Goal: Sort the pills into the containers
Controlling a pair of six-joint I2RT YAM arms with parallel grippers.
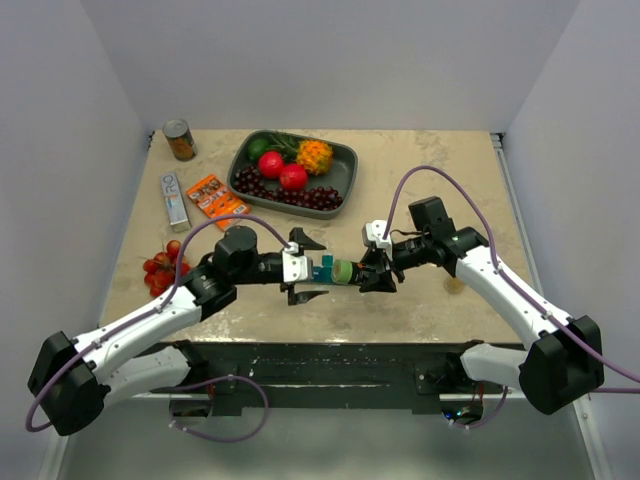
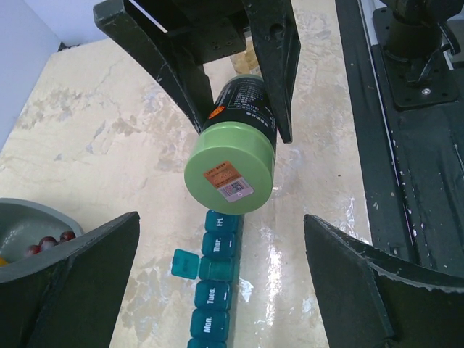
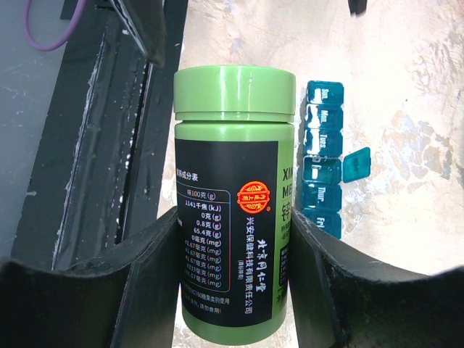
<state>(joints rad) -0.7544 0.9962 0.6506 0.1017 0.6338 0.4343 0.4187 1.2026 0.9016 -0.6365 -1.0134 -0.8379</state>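
My right gripper (image 3: 232,250) is shut on a green pill bottle (image 3: 232,196) with a dark label and a green cap (image 2: 230,174). It holds the bottle on its side well above the table (image 1: 343,271). Under the bottle lies the teal containers strip (image 2: 214,290) (image 3: 322,167). One middle compartment's lid (image 2: 184,262) is flipped open; the others are shut. My left gripper (image 2: 221,243) stands wide open facing the cap, its fingers on either side of the strip, touching nothing. No pills are in view.
A dark grey tray (image 1: 340,160) of fruit sits at the back. A can (image 1: 180,140), a white tube (image 1: 175,198), an orange packet (image 1: 215,197) and a red fruit cluster (image 1: 165,268) lie at the left. The table's dark front rail (image 2: 391,145) runs close by.
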